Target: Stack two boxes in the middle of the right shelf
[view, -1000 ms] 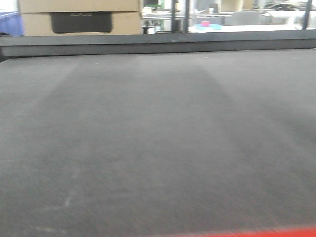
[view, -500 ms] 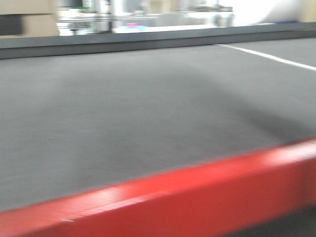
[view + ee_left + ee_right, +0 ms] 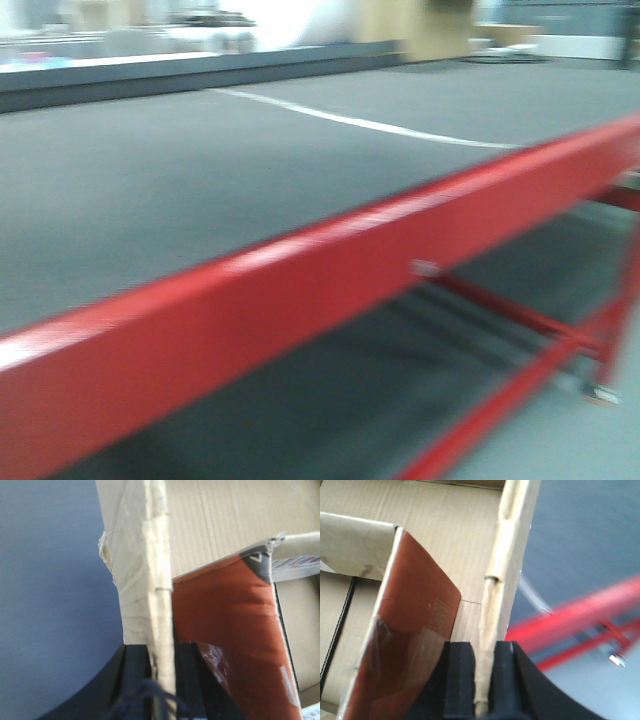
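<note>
Box (image 3: 225,525) wall stands edge-on between the left tool's (image 3: 161,680) black fingers, pinched tight. The right tool (image 3: 481,680) clamps a box wall the same way. A red-brown flap (image 3: 415,610) lies just inside the right tool; beyond its outer side runs the blurred, red-framed table (image 3: 300,290).

The box (image 3: 225,525) was formed of matt, ribbed corrugated cardboard; the workbench frame (image 3: 300,300) was finished in glossy red paint, its top (image 3: 150,180) in matt grey.
</note>
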